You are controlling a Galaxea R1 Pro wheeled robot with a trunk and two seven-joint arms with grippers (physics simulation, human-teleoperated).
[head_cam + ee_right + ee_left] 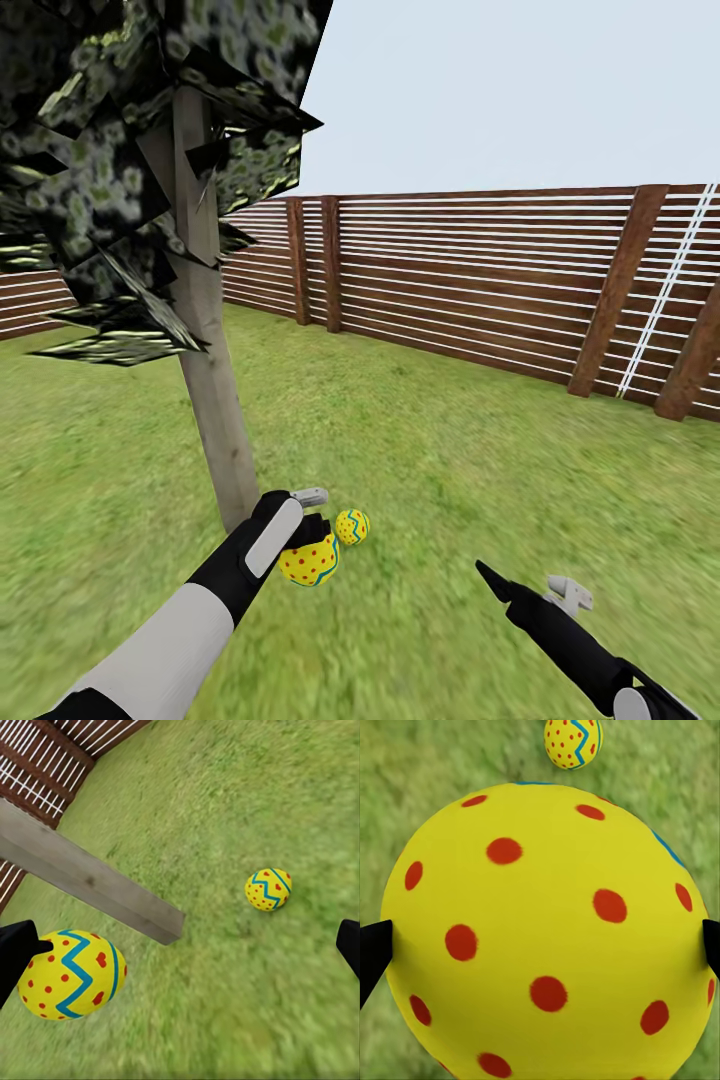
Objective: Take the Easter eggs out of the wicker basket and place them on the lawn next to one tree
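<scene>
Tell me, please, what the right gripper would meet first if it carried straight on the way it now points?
Probably bare lawn. The right gripper is open and empty, its line passing between the egg in the left gripper and the egg lying on the grass, beyond the tree trunk's base; depth is uncertain.

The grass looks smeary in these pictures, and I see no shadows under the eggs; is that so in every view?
Head view: the lawn is soft and streaked, while the fence stays crisp. Left wrist view: the held egg is sharp and evenly lit, against blurred grass. Right wrist view: the lying egg casts no visible shadow.
</scene>
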